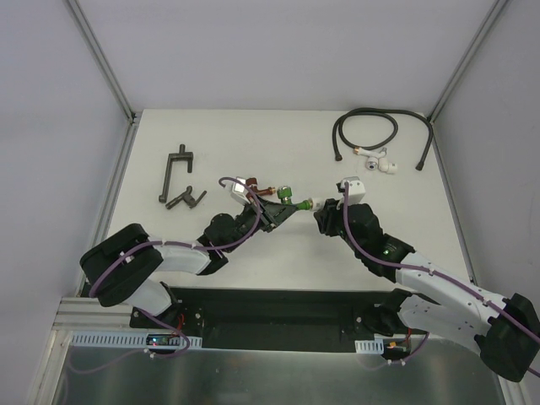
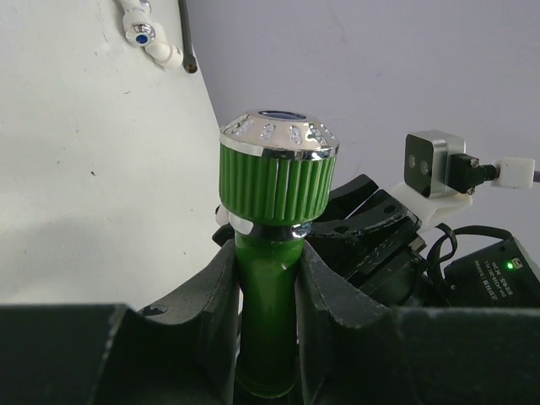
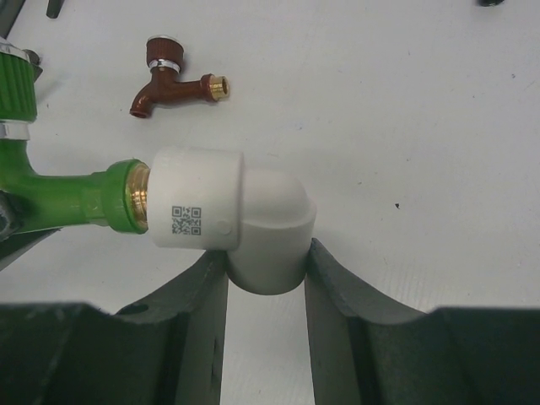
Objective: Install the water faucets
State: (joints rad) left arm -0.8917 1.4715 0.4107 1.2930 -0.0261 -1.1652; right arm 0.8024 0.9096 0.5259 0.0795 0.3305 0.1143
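Green faucet (image 2: 278, 181): likely stiff, light, slick; your left gripper (image 2: 267, 295) clamps its stem. Right gripper (image 3: 267, 283) holds the adjoining elbow (image 3: 219, 211).

The green faucet (image 2: 268, 295) I hold looks like glossy plastic, its ribbed knob capped in shiny chrome. My white elbow (image 3: 245, 219) is smooth, matt plastic. At eleven o'clock, the red faucet (image 3: 169, 80) has a brass-look thread.

The dark red faucet (image 1: 262, 192) lies behind the left gripper (image 1: 280, 208); open table (image 1: 253, 143) beyond

Arms angled inward, L claw (image 1: 280, 208) & R claw (image 1: 319, 207) both clamped, tips near
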